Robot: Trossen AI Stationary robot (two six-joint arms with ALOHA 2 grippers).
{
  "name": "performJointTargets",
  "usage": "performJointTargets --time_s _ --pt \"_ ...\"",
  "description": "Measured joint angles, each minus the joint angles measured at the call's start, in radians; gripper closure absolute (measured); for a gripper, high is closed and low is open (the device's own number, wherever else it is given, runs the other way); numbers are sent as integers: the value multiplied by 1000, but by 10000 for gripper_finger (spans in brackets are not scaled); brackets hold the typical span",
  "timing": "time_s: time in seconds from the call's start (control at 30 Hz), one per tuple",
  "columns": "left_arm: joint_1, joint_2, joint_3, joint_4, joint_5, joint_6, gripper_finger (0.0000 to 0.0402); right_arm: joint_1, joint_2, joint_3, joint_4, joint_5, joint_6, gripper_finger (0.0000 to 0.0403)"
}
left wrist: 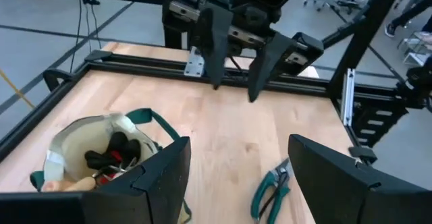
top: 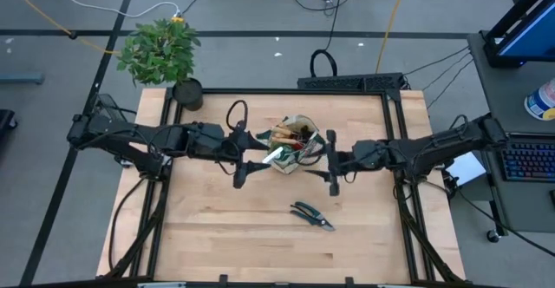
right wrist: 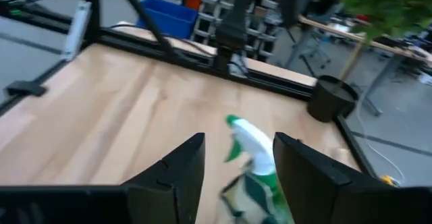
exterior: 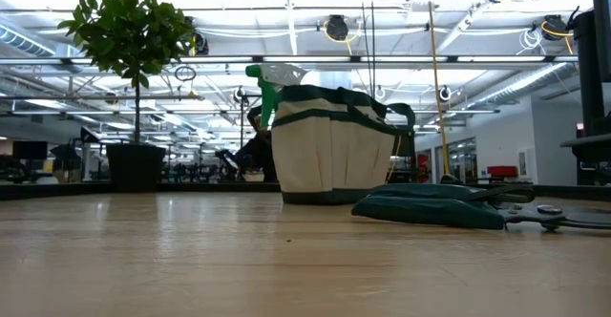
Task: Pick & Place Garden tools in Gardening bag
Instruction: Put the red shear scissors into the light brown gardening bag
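The beige gardening bag (top: 295,145) with green trim stands upright on the table's middle. It holds wooden-handled tools, red-black gloves (left wrist: 111,158) and a green-white sprayer (right wrist: 251,150) whose head sticks out of the top (exterior: 277,73). Green-handled pruning shears (top: 312,216) lie flat on the table, nearer the front edge than the bag. My left gripper (top: 241,160) hangs open just left of the bag, above the table. My right gripper (top: 331,162) hangs open just right of the bag. Neither holds anything.
A leafy potted plant (top: 160,49) in a black pot (top: 186,93) stands at the table's far left corner. A black frame rail (top: 286,90) runs along the table's far edge. Bare wood (top: 217,236) lies in front of the bag around the shears.
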Motion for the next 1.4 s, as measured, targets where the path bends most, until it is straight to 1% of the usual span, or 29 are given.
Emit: performJointTargets --time_s 0.13,0.4,0.47,0.57,0.67,0.7,0.77,0.83,0.93,1.03,1.1,1.2,1.27,1.4 --pt "-34 -1 0 -6 -3 5 144 61 0 0 -28 0 2 230" --pt "-109 -1 0 -34 -13 -8 144 178 21 0 -73 8 65 229" --pt "-137 -2 0 -47 -48 -14 144 208 40 0 -67 11 74 229" --pt "-184 -24 0 -108 -126 -62 144 249 83 1 -63 35 99 229" --pt "-246 -50 -6 -160 -206 -101 144 279 131 1 -64 59 161 229" --pt "-269 -62 -19 -155 -230 -108 144 285 145 1 -65 60 187 229" --pt "-311 -102 -70 -109 -275 -118 144 297 170 1 -77 61 226 229" --pt "-351 -156 -149 -21 -302 -131 144 305 191 1 -76 62 264 229" --pt "-399 -230 -288 120 -312 -135 144 306 213 1 -104 63 336 229" --pt "-439 -296 -396 199 -316 -161 144 303 243 1 -168 87 405 229" --pt "-460 -336 -445 203 -324 -184 144 294 268 1 -197 87 433 229" --pt "-494 -389 -496 198 -345 -198 144 273 316 1 -191 83 523 229" --pt "-519 -428 -521 209 -357 -191 144 262 348 1 -195 84 578 229" --pt "-570 -494 -560 205 -361 -162 144 251 395 1 -198 83 623 229"
